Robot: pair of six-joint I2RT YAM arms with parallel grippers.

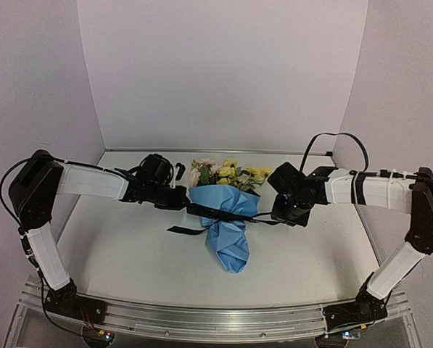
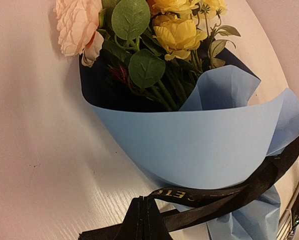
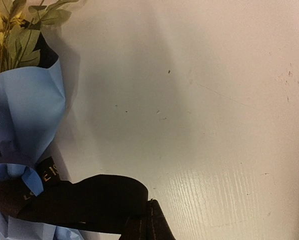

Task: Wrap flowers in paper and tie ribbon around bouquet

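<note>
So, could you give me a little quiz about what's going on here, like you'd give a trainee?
1. True or false: the black ribbon runs across the light blue paper.
2. The paper's inner face, behind the flowers, is: A navy, B red, C white.
3. Is the left gripper, the right gripper, or both shut on the ribbon?
Key: 1 true; 2 A; 3 both.
</note>
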